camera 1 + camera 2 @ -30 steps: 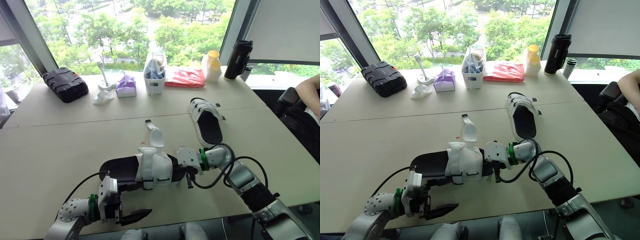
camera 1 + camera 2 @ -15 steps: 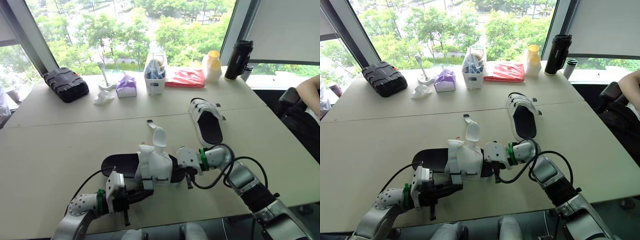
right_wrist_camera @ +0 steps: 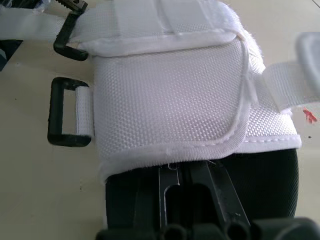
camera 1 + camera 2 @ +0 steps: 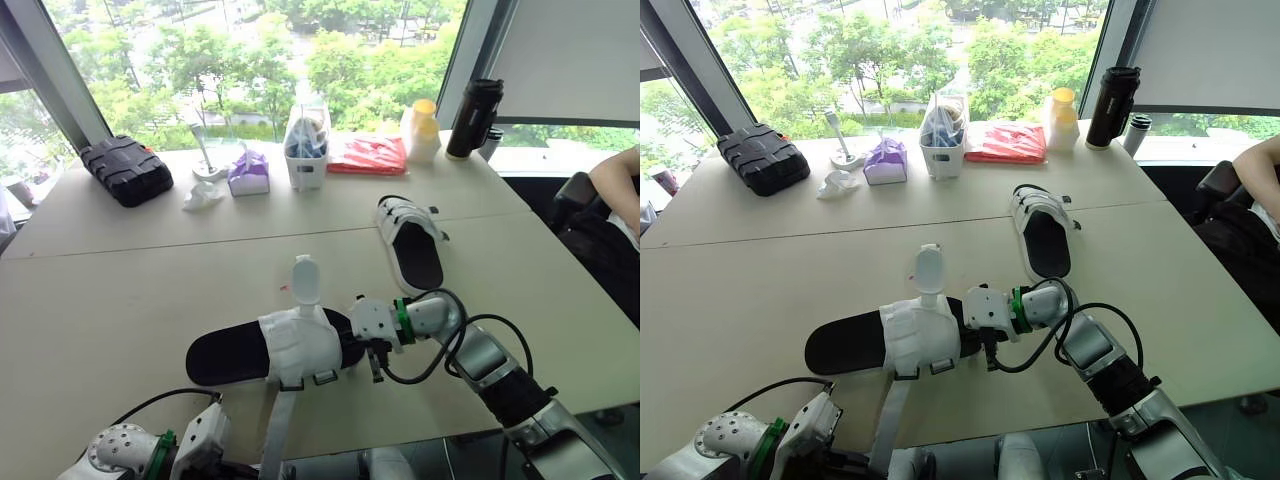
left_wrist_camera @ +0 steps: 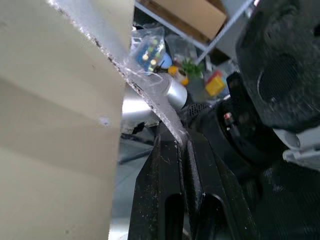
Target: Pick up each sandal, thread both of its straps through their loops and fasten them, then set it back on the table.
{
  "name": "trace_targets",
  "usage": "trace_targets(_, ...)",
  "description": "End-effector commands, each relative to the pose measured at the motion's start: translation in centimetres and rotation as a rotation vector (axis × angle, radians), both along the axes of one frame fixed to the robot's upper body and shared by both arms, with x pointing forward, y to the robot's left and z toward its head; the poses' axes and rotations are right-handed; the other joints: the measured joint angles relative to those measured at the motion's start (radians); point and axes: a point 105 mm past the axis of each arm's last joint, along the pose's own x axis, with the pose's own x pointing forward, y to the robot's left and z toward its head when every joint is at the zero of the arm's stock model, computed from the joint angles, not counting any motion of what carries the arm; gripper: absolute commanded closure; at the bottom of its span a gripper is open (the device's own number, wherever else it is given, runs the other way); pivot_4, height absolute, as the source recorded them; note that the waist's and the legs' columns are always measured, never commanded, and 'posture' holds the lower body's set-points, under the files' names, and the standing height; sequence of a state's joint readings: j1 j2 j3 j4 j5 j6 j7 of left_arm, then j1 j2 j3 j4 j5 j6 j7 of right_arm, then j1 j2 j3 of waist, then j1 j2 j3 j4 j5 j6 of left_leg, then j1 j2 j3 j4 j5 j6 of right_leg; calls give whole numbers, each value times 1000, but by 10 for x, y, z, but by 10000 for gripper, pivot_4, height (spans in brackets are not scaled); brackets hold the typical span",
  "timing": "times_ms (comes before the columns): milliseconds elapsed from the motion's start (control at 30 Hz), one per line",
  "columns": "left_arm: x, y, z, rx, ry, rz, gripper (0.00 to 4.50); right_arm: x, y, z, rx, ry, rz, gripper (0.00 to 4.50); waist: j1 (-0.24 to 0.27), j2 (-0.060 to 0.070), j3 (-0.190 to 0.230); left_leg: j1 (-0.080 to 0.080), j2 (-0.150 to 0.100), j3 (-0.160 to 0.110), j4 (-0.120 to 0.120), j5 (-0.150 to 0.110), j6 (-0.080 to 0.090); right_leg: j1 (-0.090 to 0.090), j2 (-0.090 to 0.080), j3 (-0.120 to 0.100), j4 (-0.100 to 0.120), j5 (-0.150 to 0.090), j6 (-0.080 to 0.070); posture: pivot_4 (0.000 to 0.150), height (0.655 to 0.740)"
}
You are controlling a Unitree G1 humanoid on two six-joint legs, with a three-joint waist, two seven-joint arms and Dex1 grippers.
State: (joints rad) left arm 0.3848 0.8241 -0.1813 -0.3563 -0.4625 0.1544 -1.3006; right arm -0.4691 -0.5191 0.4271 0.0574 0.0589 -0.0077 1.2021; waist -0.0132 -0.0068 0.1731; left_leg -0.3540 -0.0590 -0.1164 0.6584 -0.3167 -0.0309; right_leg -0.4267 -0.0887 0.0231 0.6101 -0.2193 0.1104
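Black fingers of the left gripper [image 5: 181,144] are clamped on the frayed end of a long white fabric strap [image 4: 280,430], down at the near edge of the pale beige table [image 4: 100,290]. From there the strap runs straight up to the black-soled sandal with a white woven upper [image 4: 270,350], which lies on its sole near that edge. The strap seems to pass through one black plastic loop [image 3: 69,46], while a second black loop [image 3: 67,119] hangs empty beside it.

The right gripper [image 3: 189,172] sits at the toe end with its fingers drawn together, the tips tucked under the hem of the upper. What they pinch, if anything, cannot be told. A short white strap [image 4: 303,275] stands up from the far side of the upper. A second matching sandal [image 4: 415,250] lies further back, well apart.

The sandal is probably light, with a springy sole. Its straps are limp, and the fuzzy fastening will likely cling wherever it touches. The sole is best anchored at the toe and each strap taken by its free tip.

Half a second ago the left gripper lay on the table just beside the sandal, with the strap bunched against the upper. The arm has since drawn back, pulling the strap out straight. The right gripper has kept its place.
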Motion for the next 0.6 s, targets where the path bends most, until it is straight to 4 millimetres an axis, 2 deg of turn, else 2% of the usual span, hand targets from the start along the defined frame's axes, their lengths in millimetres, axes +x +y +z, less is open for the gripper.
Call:
trace_targets(33, -1, -5, 15, -12, -108, -78, 44659, -3, -8, -25, -81, 72, -19, 45000, 0, 0, 0, 0, 0, 0, 0, 0, 0, 0, 0, 0, 0, 0, 0, 1500, 7400)
trace_targets(133, 18, -7, 32, -46, -212, -45, 44659, -1, -7, -25, -80, 67, -18, 45000, 2, 0, 0, 0, 0, 0, 0, 0, 0, 0, 0, 0, 0, 0, 0, 1500, 7400)
trace_targets(367, 59, -8, 72, -170, -283, 93, 44659, 0, -6, -26, -77, 60, -16, 45000, 2, 0, 0, 0, 0, 0, 0, 0, 0, 0, 0, 0, 0, 0, 0, 1500, 7400)
trace_targets(600, 96, -7, 84, -271, -259, 271, 44659, 3, -4, -25, -76, 47, -13, 45000, -3, 0, 0, 1, 0, 0, 0, 0, -1, 0, 1, 0, 1, 2, 3, 1500, 7400)
